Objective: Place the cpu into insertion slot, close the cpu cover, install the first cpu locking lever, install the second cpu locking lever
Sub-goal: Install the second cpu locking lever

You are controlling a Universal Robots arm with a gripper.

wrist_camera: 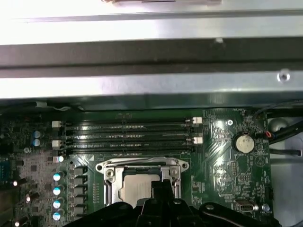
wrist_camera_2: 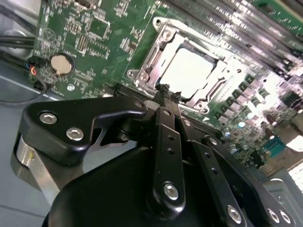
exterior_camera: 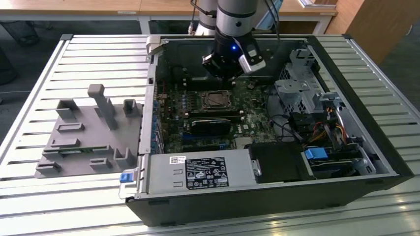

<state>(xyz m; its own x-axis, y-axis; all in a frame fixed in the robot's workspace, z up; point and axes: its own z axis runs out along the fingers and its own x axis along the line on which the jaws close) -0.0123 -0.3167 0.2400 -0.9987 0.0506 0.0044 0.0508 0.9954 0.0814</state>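
So my gripper (wrist_camera_2: 164, 91) is hovering just above the motherboard (wrist_camera_2: 94, 38), fingertips pinched together with nothing in them. The cpu (wrist_camera_2: 191, 71) already sits in the insertion slot (wrist_camera: 141, 185) near the board's middle, with the cpu cover (wrist_camera_2: 165, 40) down around it. The coin battery (wrist_camera_2: 61, 65) sits off toward the board's edge.

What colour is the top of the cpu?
Pale silvery-beige; the cpu shows best in the second wrist view.

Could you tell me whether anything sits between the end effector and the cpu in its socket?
Nothing visible does. In the second wrist view the end effector hangs just at the edge of the insertion slot, where the cpu already lies with the cpu cover framing it. The space between looks free.
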